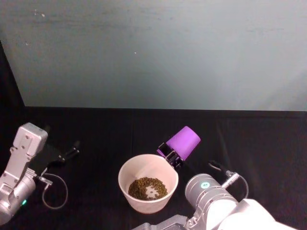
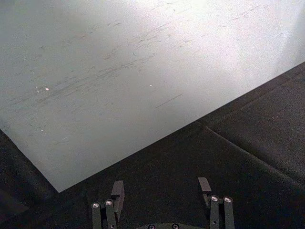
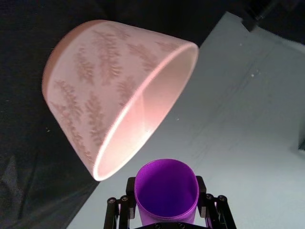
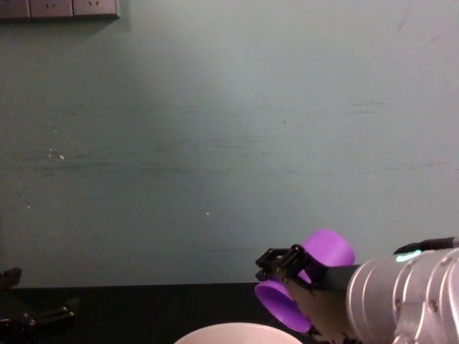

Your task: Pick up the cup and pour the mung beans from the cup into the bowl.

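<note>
Purple cup; pink bowl (leaf-patterned).

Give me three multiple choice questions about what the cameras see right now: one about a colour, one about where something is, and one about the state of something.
1. What colour is the cup?
A green
B purple
C white

2. Where do the mung beans lie?
A in the bowl
B in the cup
C half in each

3. How does the cup stand?
A upright inside the bowl
B upside down inside the bowl
C tilted in the right hand, mouth toward the bowl

Answers:
1 B: the head, chest and right wrist views all show it bright purple.
2 A: the head view shows the beans piled in the bowl's bottom, and the right wrist view shows a bare cup interior.
3 C: the head and chest views show the hand's fingers clamped on the slanted cup beside the bowl's rim.
</note>
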Robot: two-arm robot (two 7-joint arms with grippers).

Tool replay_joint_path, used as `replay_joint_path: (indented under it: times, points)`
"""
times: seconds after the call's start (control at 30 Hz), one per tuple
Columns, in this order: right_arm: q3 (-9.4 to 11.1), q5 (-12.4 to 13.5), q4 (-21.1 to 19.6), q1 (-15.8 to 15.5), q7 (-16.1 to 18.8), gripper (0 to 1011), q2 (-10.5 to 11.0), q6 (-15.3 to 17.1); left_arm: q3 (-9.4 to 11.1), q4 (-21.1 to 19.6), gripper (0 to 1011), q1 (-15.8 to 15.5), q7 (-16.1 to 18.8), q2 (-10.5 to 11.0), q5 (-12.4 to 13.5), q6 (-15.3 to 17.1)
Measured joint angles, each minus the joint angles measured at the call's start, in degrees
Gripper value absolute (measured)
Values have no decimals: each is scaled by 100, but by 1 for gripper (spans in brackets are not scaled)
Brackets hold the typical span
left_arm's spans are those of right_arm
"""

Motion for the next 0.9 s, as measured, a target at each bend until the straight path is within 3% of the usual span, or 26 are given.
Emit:
replay_joint_path:
  times: [0.17,0.27,0.3,0.4,0.43,0.53,0.57,0.6,0.63,0.73,0.77,0.83,0.87,0.9]
  points:
    - [356,403,-151,-183,-155,724,55,79,0,0,1003,0,0,0,0,0]
    - [750,902,-304,-376,-386,726,131,137,0,0,1004,0,0,0,0,0]
    - [998,1222,-375,-496,-526,724,177,150,0,0,1004,0,0,0,0,0]
    - [1447,1826,-473,-719,-778,724,242,141,0,0,1004,0,0,0,0,0]
    - [1797,2263,-524,-900,-955,724,277,98,0,0,1004,0,0,0,0,0]
    - [2349,3060,-560,-1194,-1253,726,291,-54,0,0,1004,0,0,0,0,0]
    - [2709,3578,-561,-1385,-1409,724,274,-199,0,0,1004,0,0,0,0,0]
    - [2902,3853,-554,-1488,-1498,724,253,-287,0,0,1003,0,0,0,0,0]
    - [3261,4386,-517,-1684,-1619,726,191,-477,0,0,1003,0,0,0,0,0]
    - [3745,5123,-410,-1941,-1721,724,54,-757,0,0,1003,0,0,0,0,0]
    - [4028,5565,-322,-2084,-1752,724,-61,-931,0,0,1003,0,0,0,0,0]
    - [4260,5943,-230,-2190,-1753,726,-171,-1074,0,0,1003,0,0,0,0,0]
    - [4488,6310,-127,-2286,-1734,724,-299,-1209,0,0,1004,0,0,0,0,0]
    - [4592,6507,-86,-2324,-1719,726,-356,-1277,0,0,1003,0,0,0,0,0]
